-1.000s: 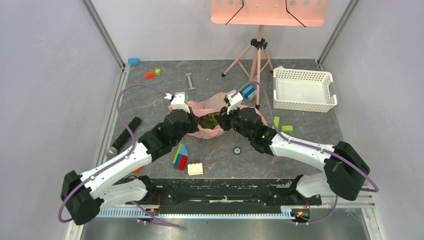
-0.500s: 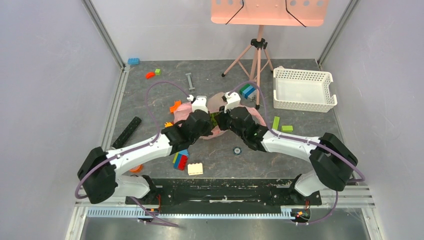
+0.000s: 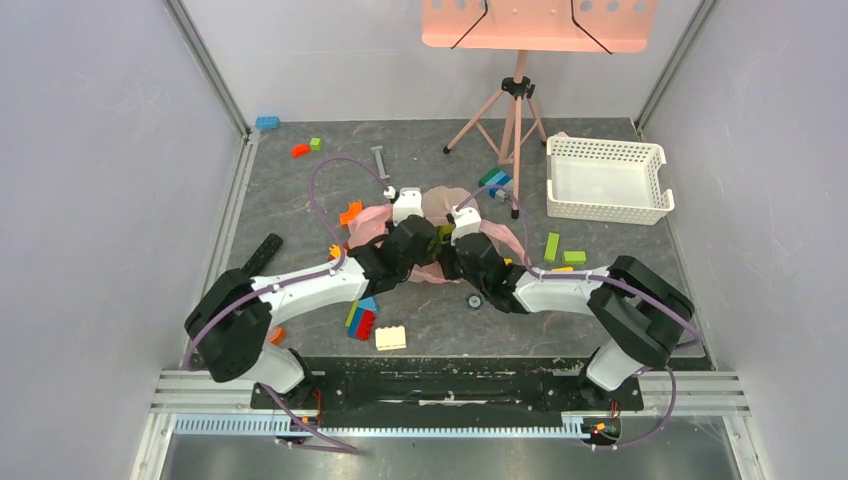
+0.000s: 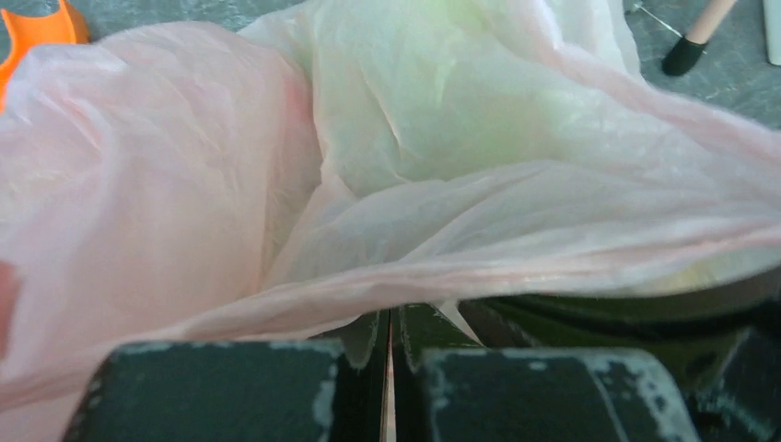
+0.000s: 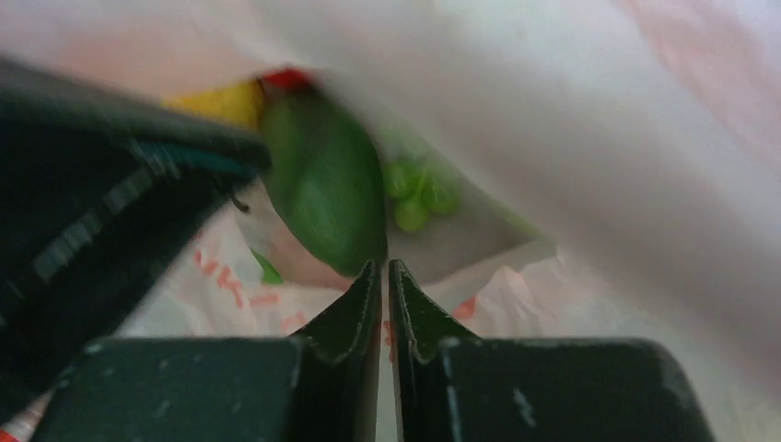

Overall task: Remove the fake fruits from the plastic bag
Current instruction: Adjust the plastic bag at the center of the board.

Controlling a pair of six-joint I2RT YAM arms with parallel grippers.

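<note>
The pink plastic bag (image 3: pixel 370 222) lies crumpled mid-table, mostly under both wrists. My left gripper (image 3: pixel 425 238) is shut on a fold of the bag (image 4: pixel 460 184), and a thin pink sliver shows between the left gripper's (image 4: pixel 389 318) fingers. My right gripper (image 3: pixel 445 252) sits at the bag's mouth. The right gripper's (image 5: pixel 382 272) jaws are drawn almost together, with pale printed film in the slit. Just past its tips, inside the bag, lie the fake fruits: a smooth green fruit (image 5: pixel 327 189), green grapes (image 5: pixel 419 193), a yellow one (image 5: pixel 221 103) and a bit of red (image 5: pixel 287 78).
A white lattice basket (image 3: pixel 605 180) stands at the back right, and a pink tripod (image 3: pixel 512 130) stands behind the bag. Building blocks lie around: a stacked coloured one (image 3: pixel 362 315), a cream one (image 3: pixel 390 338), green ones (image 3: pixel 552 245) and an orange piece (image 3: pixel 350 212). A black bar (image 3: pixel 255 262) lies at the left.
Both arms have come down and still meet over the middle of the bag. The left gripper moved right with the bag film in it. The right jaws have narrowed.
</note>
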